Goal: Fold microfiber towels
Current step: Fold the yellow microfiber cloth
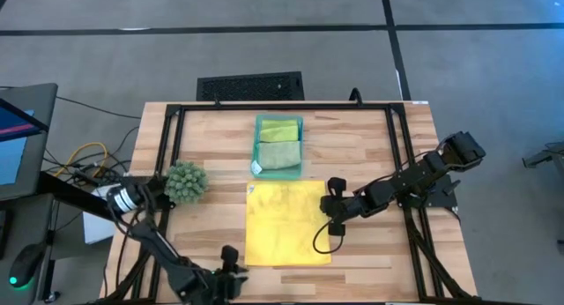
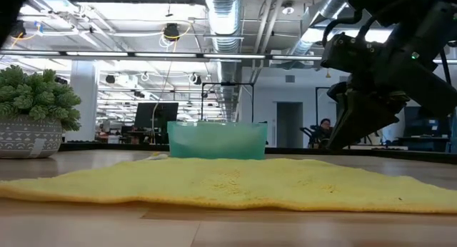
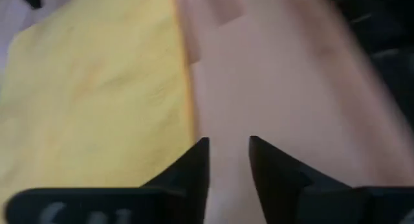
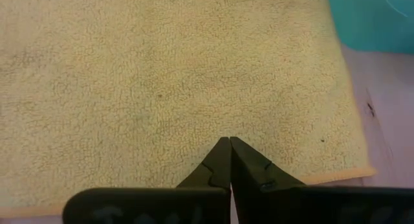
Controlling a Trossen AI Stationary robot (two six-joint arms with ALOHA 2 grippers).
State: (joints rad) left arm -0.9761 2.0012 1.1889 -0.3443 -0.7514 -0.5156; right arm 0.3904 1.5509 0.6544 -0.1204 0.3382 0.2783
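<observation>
High view: overhead, looking straight down on the table (image 1: 370, 146). Low view: tabletop height, level. Wrist views: close, looking down. All four share the yellow towel (image 1: 286, 221).

Count: 1 yellow towel (image 1: 286, 222) flat, 2 green towels (image 1: 279, 146) (in 1 teal tray (image 1: 257, 145)), 1 potted plant (image 1: 186, 181), 2 arms.

You look out from a pale wooden table (image 1: 370, 146) on a grey floor (image 1: 264, 49) crossed by dark lines, into an open hall with silver ceiling ducts (image 2: 225, 18), strip lights, a white column (image 2: 84, 97), monitors (image 2: 153, 118) and a seated person (image 2: 325, 127)
</observation>
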